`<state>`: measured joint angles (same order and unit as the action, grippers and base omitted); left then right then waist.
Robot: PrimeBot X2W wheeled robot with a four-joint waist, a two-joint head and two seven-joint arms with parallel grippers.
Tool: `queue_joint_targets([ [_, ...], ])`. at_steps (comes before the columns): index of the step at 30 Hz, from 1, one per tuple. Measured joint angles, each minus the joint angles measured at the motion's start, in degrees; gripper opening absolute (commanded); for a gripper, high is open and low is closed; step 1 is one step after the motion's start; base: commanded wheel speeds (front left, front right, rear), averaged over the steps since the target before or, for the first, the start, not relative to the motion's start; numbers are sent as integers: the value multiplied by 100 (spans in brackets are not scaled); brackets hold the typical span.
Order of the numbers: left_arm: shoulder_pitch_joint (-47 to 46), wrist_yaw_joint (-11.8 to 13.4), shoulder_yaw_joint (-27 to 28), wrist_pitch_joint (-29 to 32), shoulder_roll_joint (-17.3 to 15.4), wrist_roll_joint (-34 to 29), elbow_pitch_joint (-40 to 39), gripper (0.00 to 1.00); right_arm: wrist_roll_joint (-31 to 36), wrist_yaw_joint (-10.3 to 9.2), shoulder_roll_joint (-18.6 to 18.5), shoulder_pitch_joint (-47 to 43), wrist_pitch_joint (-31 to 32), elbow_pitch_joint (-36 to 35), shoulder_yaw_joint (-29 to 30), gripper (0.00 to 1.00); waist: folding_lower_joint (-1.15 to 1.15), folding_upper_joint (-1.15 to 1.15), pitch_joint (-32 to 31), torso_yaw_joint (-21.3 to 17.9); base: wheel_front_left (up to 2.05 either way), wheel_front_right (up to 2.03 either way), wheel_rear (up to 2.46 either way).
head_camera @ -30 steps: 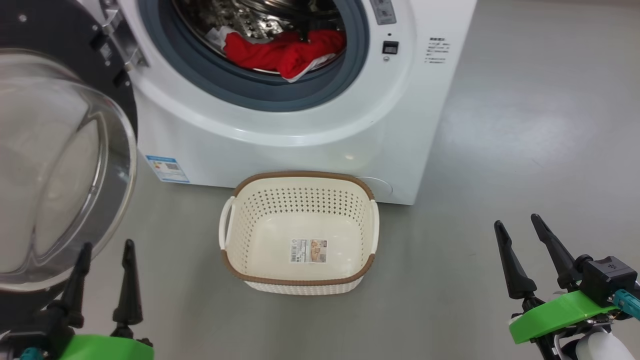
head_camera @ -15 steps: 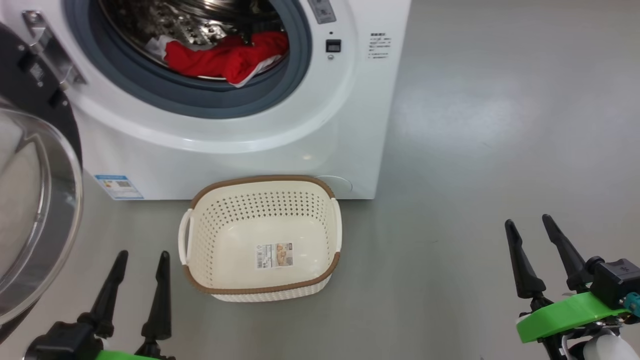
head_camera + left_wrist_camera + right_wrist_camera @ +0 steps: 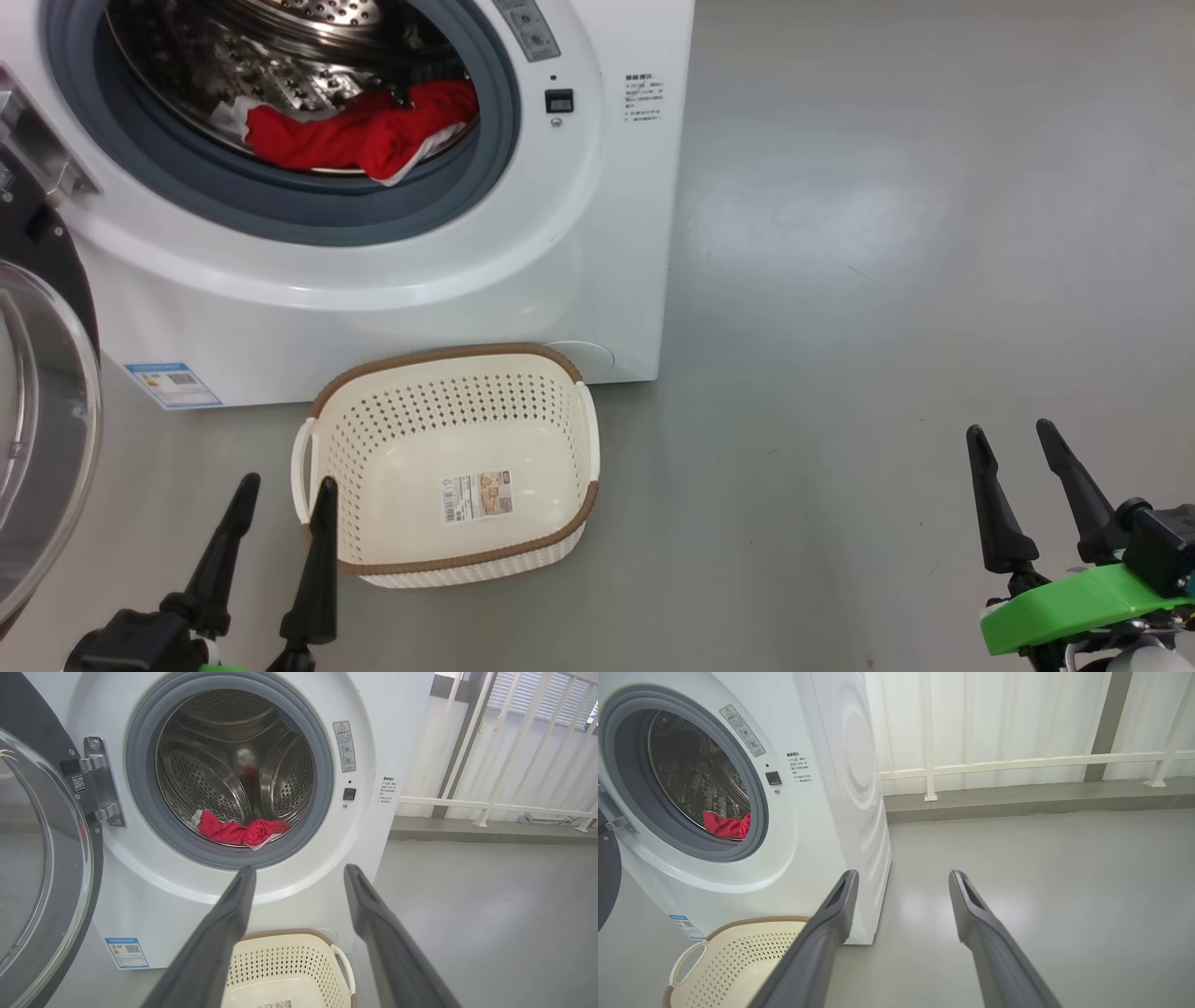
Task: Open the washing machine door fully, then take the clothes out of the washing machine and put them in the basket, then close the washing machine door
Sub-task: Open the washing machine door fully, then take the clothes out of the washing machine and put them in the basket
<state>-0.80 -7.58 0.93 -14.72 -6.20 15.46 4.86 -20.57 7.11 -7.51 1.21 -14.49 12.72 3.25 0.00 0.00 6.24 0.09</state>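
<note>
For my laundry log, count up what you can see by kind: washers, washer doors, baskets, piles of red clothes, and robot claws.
washing machine: 1
washing machine door, swung open: 1
basket: 1
red clothes, one heap in the drum: 1
claws: 2, left claw and right claw, both open
Total: 6

The head view looks steeply down at the washing machine (image 3: 373,308) front and the basket (image 3: 420,420) close before it. Both wrist views sit low, facing that same front nearly level, the right from farther aside.
</note>
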Motion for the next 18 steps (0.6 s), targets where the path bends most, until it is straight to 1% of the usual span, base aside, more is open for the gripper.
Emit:
queue_joint_targets([
  [7, 4, 0, -76, 0, -15, 35, -16, 100, 1, 0, 27, -1, 0, -52, 130, 100, 0, 0, 13, -66, 0, 0, 0],
  [18, 46, 0, -100, 0, -59, 79, -81, 100, 30, 0, 35, -4, 0, -80, 174, 100, 0, 0, -39, -39, 0, 0, 0],
])
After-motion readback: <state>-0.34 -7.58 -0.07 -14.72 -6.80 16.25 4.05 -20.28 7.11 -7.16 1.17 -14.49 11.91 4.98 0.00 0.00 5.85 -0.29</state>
